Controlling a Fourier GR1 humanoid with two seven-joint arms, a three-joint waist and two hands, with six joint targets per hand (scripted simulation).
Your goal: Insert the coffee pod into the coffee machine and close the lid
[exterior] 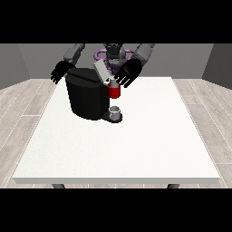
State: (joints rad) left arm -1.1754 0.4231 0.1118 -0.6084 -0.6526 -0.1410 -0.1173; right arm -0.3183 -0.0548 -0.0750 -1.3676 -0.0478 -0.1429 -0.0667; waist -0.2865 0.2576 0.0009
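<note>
Two hands are seen by the black coffee machine (pixel 88 97): the hand at the view's right (pixel 128 74) is spread open beside the raised lid (pixel 101 71), the hand at the view's left (pixel 60 71) open too.

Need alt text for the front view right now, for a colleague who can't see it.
The hand at the view's right, fingers spread, hovers by the raised grey lid of the black coffee machine on the white table. The hand at the view's left hangs open behind the machine.
</note>
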